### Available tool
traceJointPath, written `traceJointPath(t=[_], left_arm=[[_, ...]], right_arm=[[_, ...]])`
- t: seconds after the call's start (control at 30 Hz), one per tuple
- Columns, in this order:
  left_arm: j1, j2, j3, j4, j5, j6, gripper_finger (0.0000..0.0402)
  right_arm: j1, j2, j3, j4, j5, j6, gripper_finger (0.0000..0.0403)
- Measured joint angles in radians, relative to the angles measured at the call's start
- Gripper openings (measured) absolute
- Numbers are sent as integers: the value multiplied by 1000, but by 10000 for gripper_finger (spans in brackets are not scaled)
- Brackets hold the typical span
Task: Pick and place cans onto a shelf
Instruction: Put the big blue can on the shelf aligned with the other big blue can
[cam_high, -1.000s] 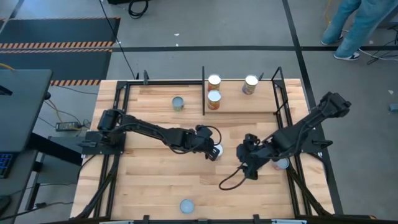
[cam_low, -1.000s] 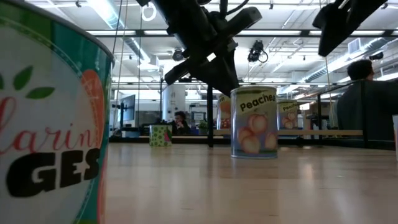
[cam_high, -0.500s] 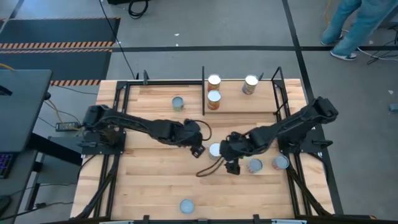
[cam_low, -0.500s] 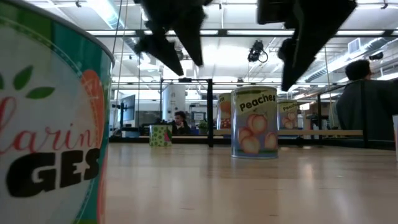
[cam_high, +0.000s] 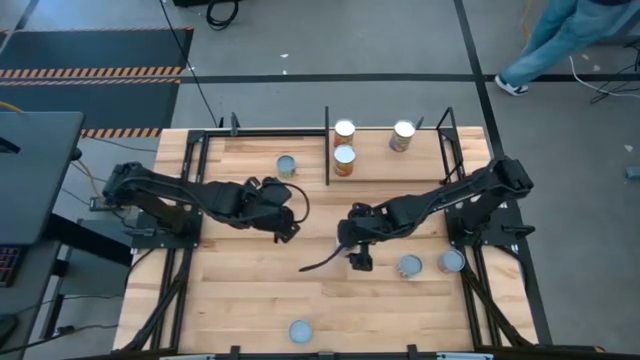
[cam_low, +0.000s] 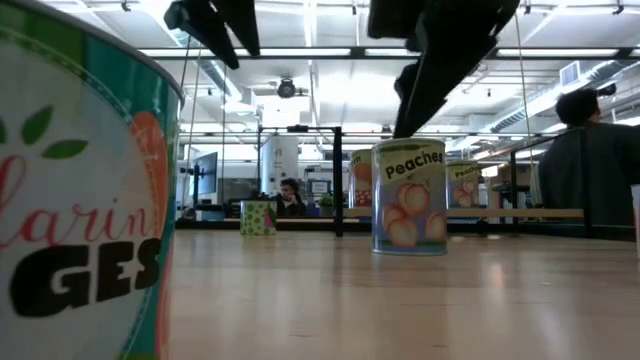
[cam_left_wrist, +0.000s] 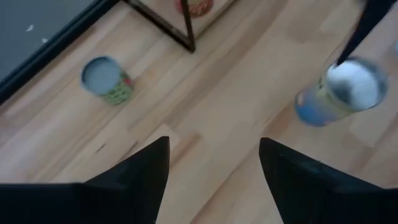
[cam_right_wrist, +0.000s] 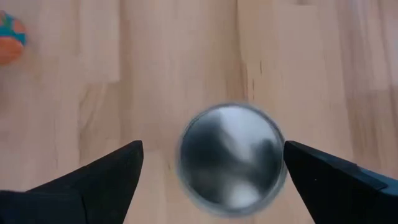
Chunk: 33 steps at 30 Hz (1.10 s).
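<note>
Right hand poised over the peach can, mid-worktop

I see my right hand (cam_right_wrist: 214, 186) directly above the peach can (cam_low: 408, 196), fingers spread wide either side of its silvery top and not touching it. My left hand (cam_left_wrist: 211, 180) hangs to that can's left, fingers apart and empty. Beyond the can, three cans (cam_high: 344, 160) stand on the shelf (cam_high: 385, 168); two more cans (cam_high: 410, 266) sit on the worktop (cam_high: 250, 290) just to its right.

A light wooden tabletop (cam_high: 260, 285) is set on a grey concrete floor (cam_high: 330, 40) crossed by black tape lines — hazard-striped matting (cam_high: 90, 72) lies at one side. Ceiling strip lights (cam_low: 215, 75) are seen beyond.
</note>
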Motion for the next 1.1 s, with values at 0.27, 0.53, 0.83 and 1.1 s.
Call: traceJointPath(t=[0.27, 0.53, 0.83, 1.1], left_arm=[[-5, -30, -1, -60, -17, 2, 252], [-4, -74, 0, -59, -76, 18, 252], [-2, -88, 0, -63, -103, 18, 251], [-2, -88, 0, -62, -102, -1, 249]], right_arm=[[-20, 59, 2, 27, 26, -22, 397], [-12, 45, 15, 19, 12, -7, 390], [-12, 40, 35, 10, 23, -16, 396], [-60, 39, -22, 34, 7, -27, 398]])
